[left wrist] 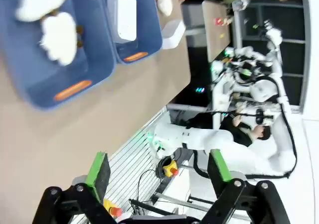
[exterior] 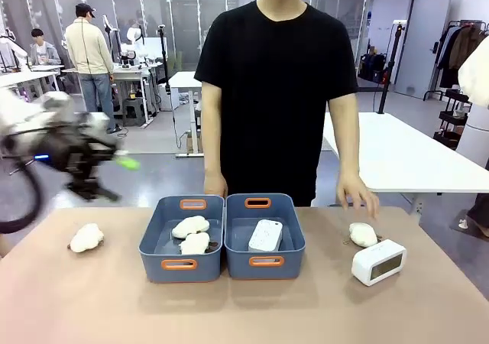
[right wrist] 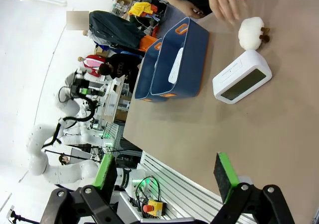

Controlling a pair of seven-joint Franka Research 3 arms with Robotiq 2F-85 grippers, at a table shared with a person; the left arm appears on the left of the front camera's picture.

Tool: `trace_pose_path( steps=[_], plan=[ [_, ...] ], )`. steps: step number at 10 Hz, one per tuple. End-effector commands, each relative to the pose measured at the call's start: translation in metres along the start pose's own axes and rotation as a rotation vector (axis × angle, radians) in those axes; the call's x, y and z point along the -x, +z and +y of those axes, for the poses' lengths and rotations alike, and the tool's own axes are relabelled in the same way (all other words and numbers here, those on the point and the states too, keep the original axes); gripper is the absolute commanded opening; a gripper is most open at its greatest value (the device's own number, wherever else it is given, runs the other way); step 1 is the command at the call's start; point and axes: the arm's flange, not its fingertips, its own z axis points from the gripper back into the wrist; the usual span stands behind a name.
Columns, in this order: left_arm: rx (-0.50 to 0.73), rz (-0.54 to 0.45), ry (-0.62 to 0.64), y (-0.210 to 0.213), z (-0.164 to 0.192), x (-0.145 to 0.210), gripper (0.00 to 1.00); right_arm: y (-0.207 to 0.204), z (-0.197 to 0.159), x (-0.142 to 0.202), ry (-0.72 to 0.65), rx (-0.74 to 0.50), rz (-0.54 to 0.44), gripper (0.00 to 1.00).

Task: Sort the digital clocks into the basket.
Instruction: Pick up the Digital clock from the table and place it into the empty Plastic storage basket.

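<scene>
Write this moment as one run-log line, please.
left gripper: open, empty | right gripper: open, empty | first clock: lying in right basket | second clock: on table, right of basket | status: one clock unsorted

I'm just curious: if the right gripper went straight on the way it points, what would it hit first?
The right gripper would likely meet the bare table first, short of the digital clock and the basket; depth is hard to judge.
</scene>
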Motion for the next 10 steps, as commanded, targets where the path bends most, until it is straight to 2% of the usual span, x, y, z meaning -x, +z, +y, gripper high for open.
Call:
trace_pose_path(
  steps=[1, 3, 4, 5, 6, 7, 8, 10],
  plan=[
    [0.076, -0.113, -0.024, 0.074, 0.046, 0.057, 1.00, -0.001, 0.001, 0.000, 0.024, -0.014, -0.007, 1.00],
    [0.079, -0.241, -0.123, 0.124, 0.091, 0.113, 1.00, -0.001, 0.001, 0.000, 0.024, -0.014, -0.007, 1.00],
    [0.124, -0.334, -0.180, 0.136, 0.125, 0.130, 1.00, -0.001, 0.001, 0.000, 0.024, -0.014, -0.007, 1.00],
    [0.162, -0.384, -0.184, 0.144, 0.146, 0.139, 1.00, -0.001, 0.001, 0.000, 0.024, -0.014, -0.007, 1.00],
    [0.180, -0.401, -0.209, 0.148, 0.157, 0.135, 1.00, -0.001, 0.001, 0.000, 0.024, -0.014, -0.007, 1.00],
    [0.231, -0.385, -0.288, 0.147, 0.160, 0.124, 1.00, -0.001, 0.001, 0.000, 0.024, -0.014, -0.007, 1.00],
    [0.124, -0.401, -0.163, 0.155, 0.149, 0.151, 1.00, -0.001, 0.001, 0.000, 0.024, -0.014, -0.007, 1.00],
    [0.124, -0.401, -0.163, 0.155, 0.149, 0.151, 1.00, -0.001, 0.001, 0.000, 0.024, -0.014, -0.007, 1.00]
  ],
)
